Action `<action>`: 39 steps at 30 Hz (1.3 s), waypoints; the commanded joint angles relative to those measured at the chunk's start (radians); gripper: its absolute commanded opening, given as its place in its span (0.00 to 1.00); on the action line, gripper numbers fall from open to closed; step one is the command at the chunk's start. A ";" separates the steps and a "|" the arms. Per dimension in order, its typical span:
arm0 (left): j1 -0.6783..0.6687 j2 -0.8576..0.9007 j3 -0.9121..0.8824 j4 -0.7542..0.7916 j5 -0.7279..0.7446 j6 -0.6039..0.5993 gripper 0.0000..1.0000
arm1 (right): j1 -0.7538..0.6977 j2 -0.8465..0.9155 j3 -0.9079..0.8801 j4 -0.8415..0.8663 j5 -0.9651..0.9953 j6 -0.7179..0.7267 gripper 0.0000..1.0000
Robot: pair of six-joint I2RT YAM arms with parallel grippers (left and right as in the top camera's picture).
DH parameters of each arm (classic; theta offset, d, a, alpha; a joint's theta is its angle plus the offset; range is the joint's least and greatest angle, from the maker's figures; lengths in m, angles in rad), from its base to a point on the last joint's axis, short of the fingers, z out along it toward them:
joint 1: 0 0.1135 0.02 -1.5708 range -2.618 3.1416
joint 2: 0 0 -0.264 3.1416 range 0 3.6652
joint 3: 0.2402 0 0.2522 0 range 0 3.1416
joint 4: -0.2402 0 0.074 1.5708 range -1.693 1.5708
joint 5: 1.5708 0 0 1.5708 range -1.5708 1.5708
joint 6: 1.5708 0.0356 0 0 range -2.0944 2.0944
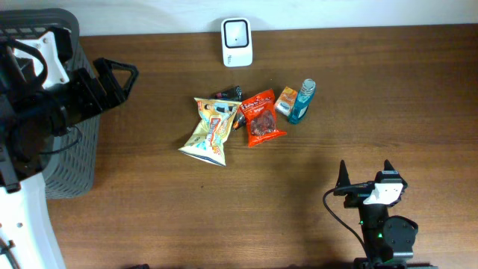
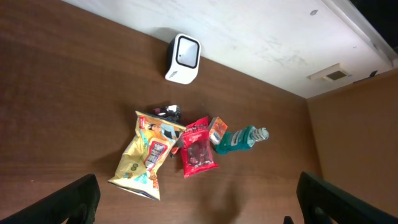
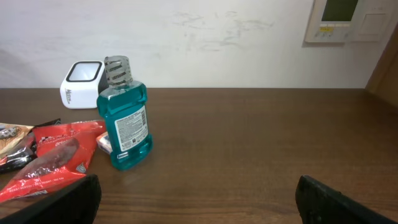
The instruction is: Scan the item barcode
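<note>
Gaping empty: left claw (image 1: 119, 77), right claw (image 1: 365, 170); snack pile (image 1: 224, 123) central; scanner (image 1: 237, 41) at far edge.

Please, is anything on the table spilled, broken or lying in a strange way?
Nothing stands out. The bottle stands upright with its cap on, nothing spilled. The yellow bag and red bag lie flat in a loose cluster; a dark item is partly hidden behind them.
</note>
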State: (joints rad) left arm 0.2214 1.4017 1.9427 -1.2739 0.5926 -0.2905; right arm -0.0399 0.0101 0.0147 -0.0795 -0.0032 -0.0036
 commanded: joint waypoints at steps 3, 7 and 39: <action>-0.004 0.000 0.005 0.002 0.014 0.019 0.99 | -0.006 -0.007 -0.009 -0.002 0.008 0.001 0.98; -0.004 0.000 0.005 0.002 0.014 0.019 0.99 | -0.006 -0.007 -0.009 -0.002 0.008 0.001 0.98; -0.004 0.000 0.005 0.002 0.014 0.019 0.99 | -0.006 -0.005 0.062 0.608 -0.523 0.570 0.98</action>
State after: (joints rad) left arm 0.2214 1.4017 1.9427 -1.2739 0.5953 -0.2905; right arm -0.0399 0.0105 0.0124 0.4759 -0.5613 0.4759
